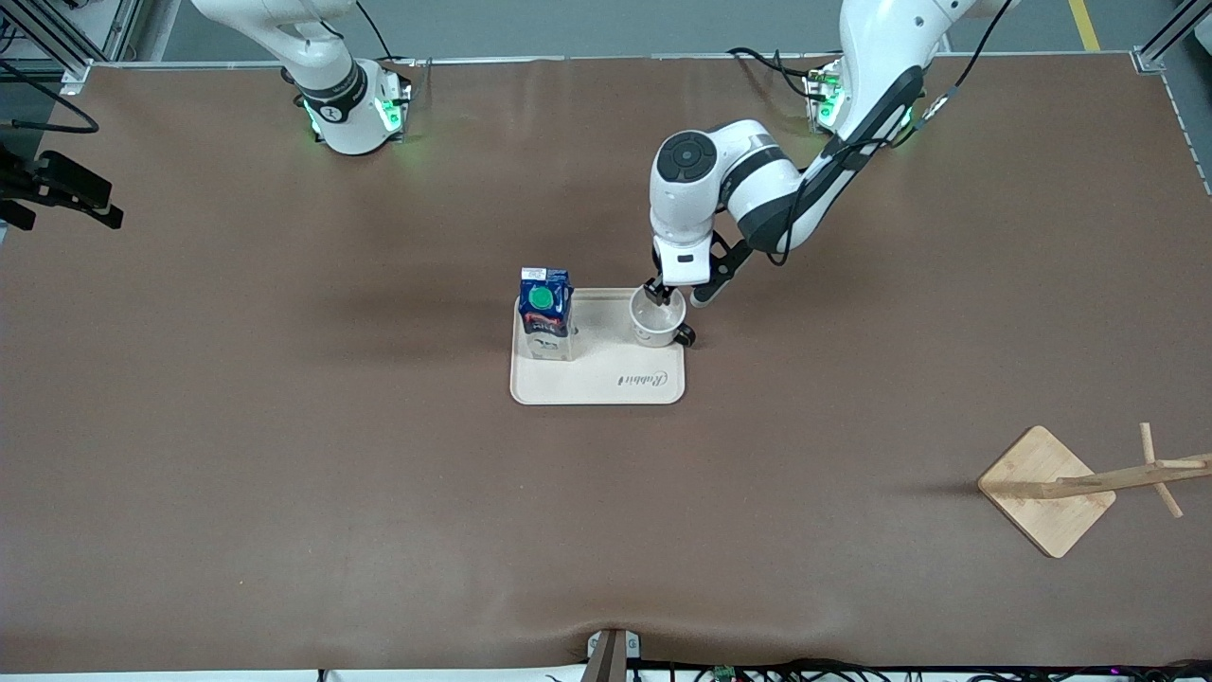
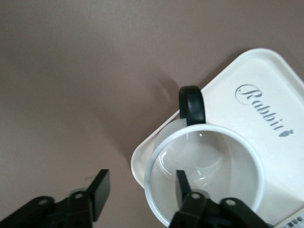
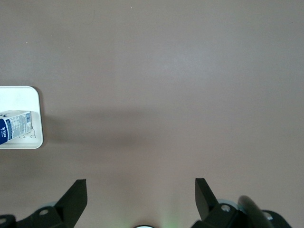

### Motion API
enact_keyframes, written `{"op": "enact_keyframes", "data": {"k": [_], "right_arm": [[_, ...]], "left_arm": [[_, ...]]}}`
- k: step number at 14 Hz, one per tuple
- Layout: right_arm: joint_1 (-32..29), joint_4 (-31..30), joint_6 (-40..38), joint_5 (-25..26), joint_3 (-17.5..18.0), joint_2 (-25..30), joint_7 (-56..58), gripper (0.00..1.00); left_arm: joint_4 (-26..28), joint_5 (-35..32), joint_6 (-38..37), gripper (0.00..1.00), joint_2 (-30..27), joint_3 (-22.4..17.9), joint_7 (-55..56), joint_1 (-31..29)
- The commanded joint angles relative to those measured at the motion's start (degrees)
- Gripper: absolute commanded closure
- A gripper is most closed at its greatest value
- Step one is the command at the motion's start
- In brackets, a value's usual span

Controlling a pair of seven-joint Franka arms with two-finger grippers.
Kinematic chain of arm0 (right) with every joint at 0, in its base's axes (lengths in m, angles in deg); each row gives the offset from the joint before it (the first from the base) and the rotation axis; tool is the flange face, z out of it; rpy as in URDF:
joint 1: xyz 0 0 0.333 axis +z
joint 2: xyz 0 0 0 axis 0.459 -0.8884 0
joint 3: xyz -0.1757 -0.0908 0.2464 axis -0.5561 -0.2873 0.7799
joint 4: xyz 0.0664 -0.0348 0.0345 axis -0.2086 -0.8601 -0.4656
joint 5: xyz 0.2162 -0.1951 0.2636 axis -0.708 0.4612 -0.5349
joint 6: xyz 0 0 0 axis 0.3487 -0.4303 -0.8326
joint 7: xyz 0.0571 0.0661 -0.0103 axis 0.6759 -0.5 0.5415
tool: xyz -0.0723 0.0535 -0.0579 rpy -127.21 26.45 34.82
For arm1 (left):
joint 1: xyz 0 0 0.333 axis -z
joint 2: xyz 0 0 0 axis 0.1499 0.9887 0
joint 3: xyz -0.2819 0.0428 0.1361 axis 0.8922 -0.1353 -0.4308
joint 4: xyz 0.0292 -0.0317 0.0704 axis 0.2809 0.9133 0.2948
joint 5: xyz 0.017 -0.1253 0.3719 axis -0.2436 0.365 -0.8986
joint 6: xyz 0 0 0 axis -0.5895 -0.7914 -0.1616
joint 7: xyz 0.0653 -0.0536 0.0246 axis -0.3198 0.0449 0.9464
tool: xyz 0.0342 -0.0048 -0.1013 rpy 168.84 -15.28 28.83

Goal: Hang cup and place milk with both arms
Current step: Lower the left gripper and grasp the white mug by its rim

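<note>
cup [image 2: 204, 171] rim btwn left claw [image 2: 140, 187] fingers, on tray [image 2: 266, 80]

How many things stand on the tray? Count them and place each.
2. The milk stands at the tray's end toward the right arm; the cup stands at the end toward the left arm. None looks hidden.

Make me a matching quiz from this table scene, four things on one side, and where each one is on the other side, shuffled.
Things:
1. cup
2. milk
3. left gripper
4. wooden rack

Places:
A. straddling the cup's rim, one finger inside
B. on the tray, toward the right arm's end
C. on the table, toward the left arm's end, nearer the front camera than the tray
D. on the tray, toward the left arm's end

Pairs: 1-D, 2-B, 3-A, 4-C
</note>
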Motion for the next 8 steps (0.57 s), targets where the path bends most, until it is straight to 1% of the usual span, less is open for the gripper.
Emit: {"op": "enact_keyframes", "data": {"k": [1, 2, 5, 6, 8], "right_arm": [[-1.2, 1.6, -0.9, 0.0, 0.6, -0.8, 0.6, 0.0], [-1.2, 1.6, -0.9, 0.0, 0.6, -0.8, 0.6, 0.0], [-1.2, 1.6, -0.9, 0.0, 0.6, -1.2, 0.6, 0.0], [-1.2, 1.6, -0.9, 0.0, 0.6, -1.2, 0.6, 0.0], [-1.2, 1.6, -0.9, 0.0, 0.6, -1.2, 0.6, 0.0]], "left_arm": [[-2.2, -1.5, 0.2, 0.55, 2.2, 0.1, 1.6, 0.3], [-2.7, -1.5, 0.2, 0.62, 2.9, 0.1, 1.6, 0.3], [-4.4, -1.5, 0.2, 0.93, 4.3, 0.1, 1.3, 0.3], [-5.0, -1.5, 0.2, 1.0, 5.0, 0.0, 1.3, 0.3], [-6.0, -1.6, 0.2, 1.0, 5.4, -0.2, 0.9, 0.3]]}}
